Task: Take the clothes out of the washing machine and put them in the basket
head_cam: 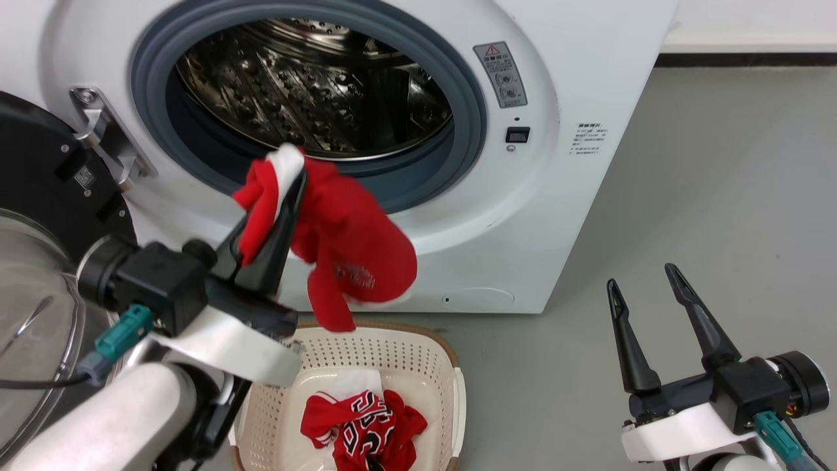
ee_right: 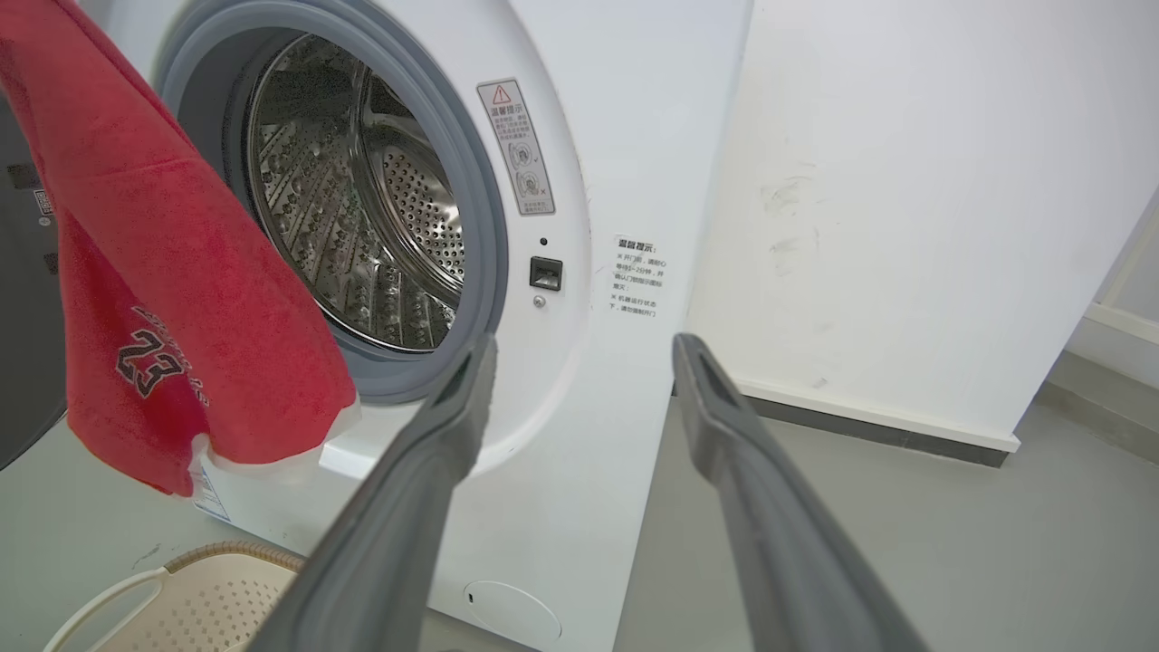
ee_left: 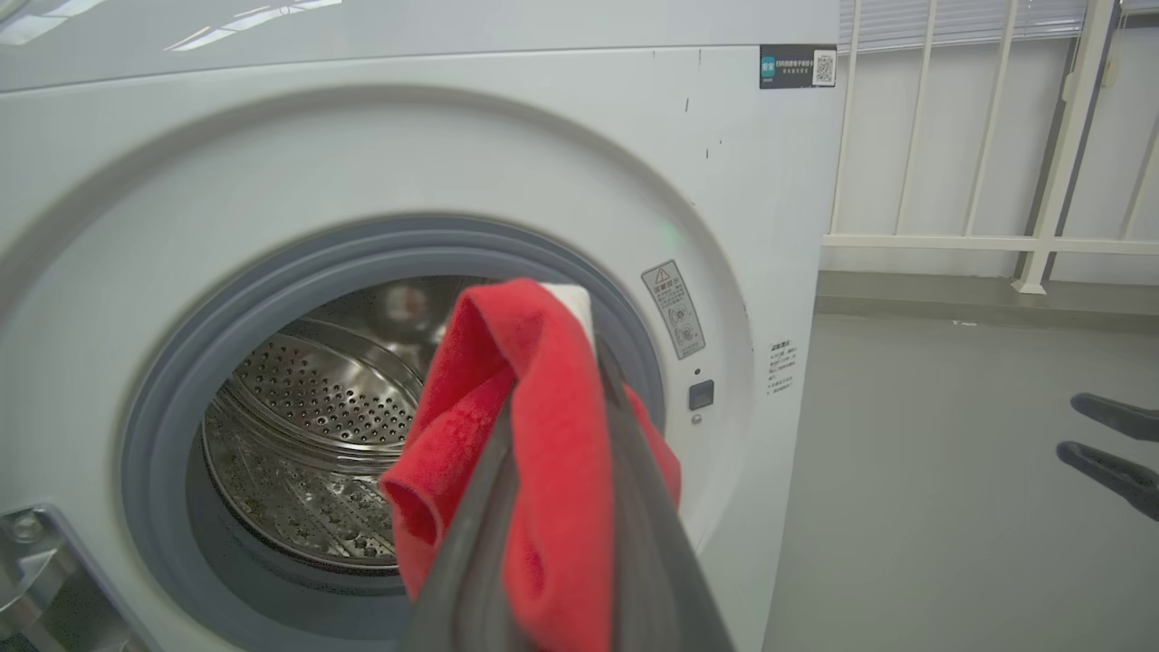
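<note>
Left gripper (head_cam: 295, 178) clamped on the red garment (head_cam: 353, 242), hanging in front of the washing machine (head_cam: 523, 216) and above the basket (head_cam: 392, 356).

Garment is pinched near its white-trimmed top and droops down the right side of the fingers; small "23" print near the hem. Its lower edge sits just over the basket's back rim, not touching as far as I can tell. Second piece, the jersey (head_cam: 363, 428) with black-and-white lettering, lies crumpled in the basket bottom. Drum (head_cam: 314, 85) looks bare steel inside; door (head_cam: 39, 196) swung open to the left. Right gripper (head_cam: 641, 275) is spread apart, nothing between the fingers, well right of the basket over grey floor (head_cam: 719, 196).
</note>
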Robot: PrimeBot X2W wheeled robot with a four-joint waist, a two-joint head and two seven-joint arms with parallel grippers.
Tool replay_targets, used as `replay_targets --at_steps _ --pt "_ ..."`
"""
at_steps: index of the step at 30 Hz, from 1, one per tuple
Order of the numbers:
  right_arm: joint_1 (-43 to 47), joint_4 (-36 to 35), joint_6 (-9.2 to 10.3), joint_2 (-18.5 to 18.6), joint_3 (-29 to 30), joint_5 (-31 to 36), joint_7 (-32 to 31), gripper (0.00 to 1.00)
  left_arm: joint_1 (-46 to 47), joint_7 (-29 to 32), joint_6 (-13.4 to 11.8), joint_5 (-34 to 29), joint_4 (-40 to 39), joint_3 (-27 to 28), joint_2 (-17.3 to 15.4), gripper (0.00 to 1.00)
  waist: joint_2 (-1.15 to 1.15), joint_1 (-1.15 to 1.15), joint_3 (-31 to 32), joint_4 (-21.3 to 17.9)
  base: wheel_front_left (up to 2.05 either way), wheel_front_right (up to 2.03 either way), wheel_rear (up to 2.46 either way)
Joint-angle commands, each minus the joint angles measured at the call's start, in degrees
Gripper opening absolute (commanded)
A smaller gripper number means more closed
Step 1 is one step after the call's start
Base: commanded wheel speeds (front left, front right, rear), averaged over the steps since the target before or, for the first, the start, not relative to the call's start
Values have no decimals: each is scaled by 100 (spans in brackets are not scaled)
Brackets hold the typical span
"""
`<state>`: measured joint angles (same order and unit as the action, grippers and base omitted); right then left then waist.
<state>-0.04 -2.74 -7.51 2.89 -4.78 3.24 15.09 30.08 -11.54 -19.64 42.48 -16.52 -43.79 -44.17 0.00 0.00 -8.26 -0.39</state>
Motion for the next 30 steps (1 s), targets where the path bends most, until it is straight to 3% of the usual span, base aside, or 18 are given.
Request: replay_targets --at_steps 1,6,12,20,30 --pt "-103 -21 4 -5 6 18 11 100 -145 -45 -25 1 46 -20 -9 0 0 0 -81 0 0 0 0" --pt "-156 -28 4 -5 33 52 11 100 -418 -144 86 128 363 -101 79 0 0 0 -236 7 0 0 0" --pt "-370 -60 4 -5 26 48 11 100 -595 -213 410 201 1394 -367 383 0 0 0 -593 -50 0 0 0" --pt "-795 -154 5 -4 6 37 11 100 -422 -337 1060 473 3208 -390 1145 0 0 0 -1344 -309 0 0 0" --pt "-1390 -350 5 -6 31 17 11 100 427 -375 1856 318 5780 -170 1989 0 0 0 -2515 -679 0 0 0"
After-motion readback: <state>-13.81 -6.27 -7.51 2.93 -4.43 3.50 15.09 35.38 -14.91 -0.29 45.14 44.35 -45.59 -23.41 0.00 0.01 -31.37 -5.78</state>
